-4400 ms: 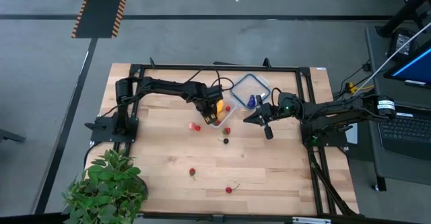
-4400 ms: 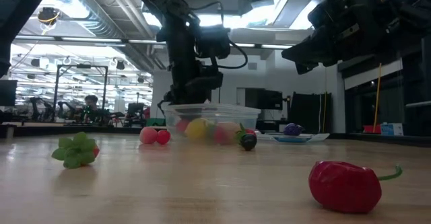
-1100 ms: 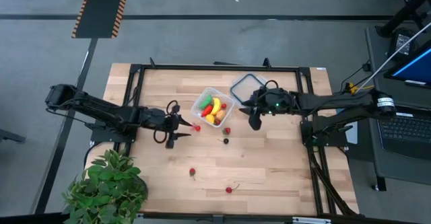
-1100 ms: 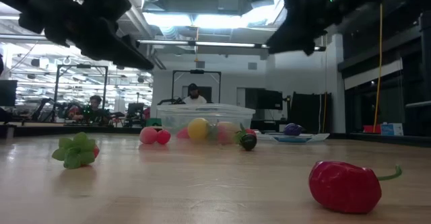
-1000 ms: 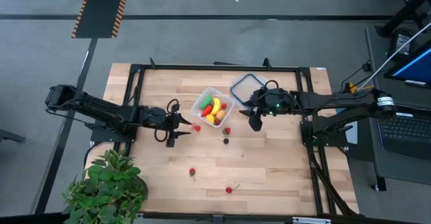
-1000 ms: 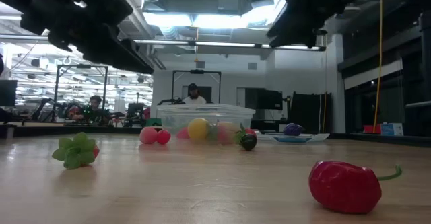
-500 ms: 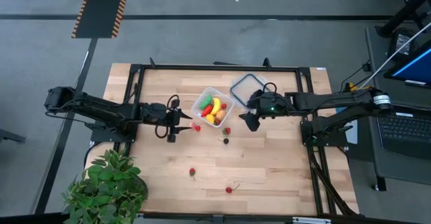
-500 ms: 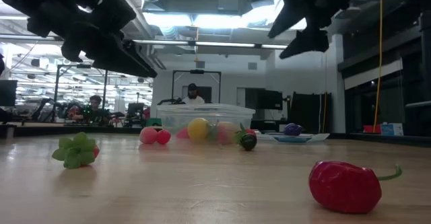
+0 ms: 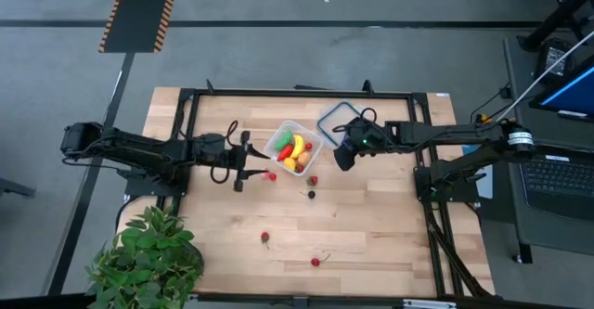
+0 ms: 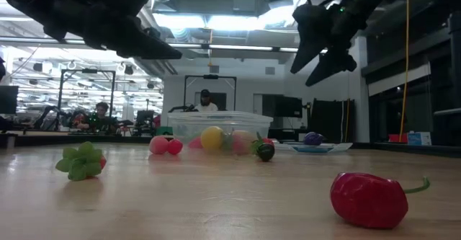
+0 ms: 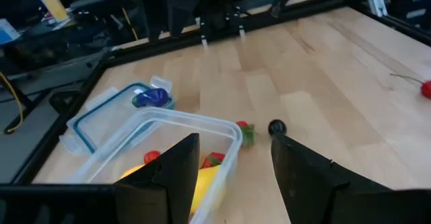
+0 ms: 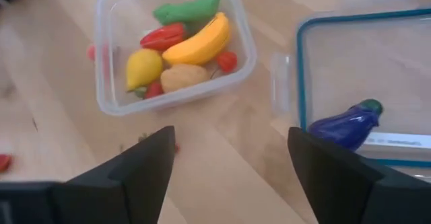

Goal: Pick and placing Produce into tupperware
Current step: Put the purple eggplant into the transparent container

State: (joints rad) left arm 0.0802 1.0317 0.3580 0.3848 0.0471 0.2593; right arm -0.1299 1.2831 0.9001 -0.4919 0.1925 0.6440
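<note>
The clear tupperware [image 9: 293, 148] stands mid-table, toward the far edge, and holds a banana, a lemon, a green piece and red pieces [image 12: 176, 46]. Loose Produce lies on the wood: small red pieces [image 9: 272, 175] [image 9: 313, 180], a dark one [image 9: 311, 195], and others nearer the front [image 9: 265, 238] [image 9: 316, 262]. A blue-purple eggplant [image 12: 347, 124] lies on the lid. My left gripper [image 9: 249, 160] hovers open just left of the tupperware [image 11: 168, 150]. My right gripper [image 9: 340, 159] hovers wide open just right of it, above the table.
The flat clear lid with a blue rim [image 9: 342, 119] lies at the tub's far right. A leafy potted plant [image 9: 148, 258] stands at the near left corner. Bare wood stretches across the table's near half. A black frame [image 9: 297, 93] borders the table. People show in the room behind.
My right gripper has moved slightly toward the far edge and opened wider. My left gripper has drifted up and to the left, staying open beside the tub. No Produce has moved.
</note>
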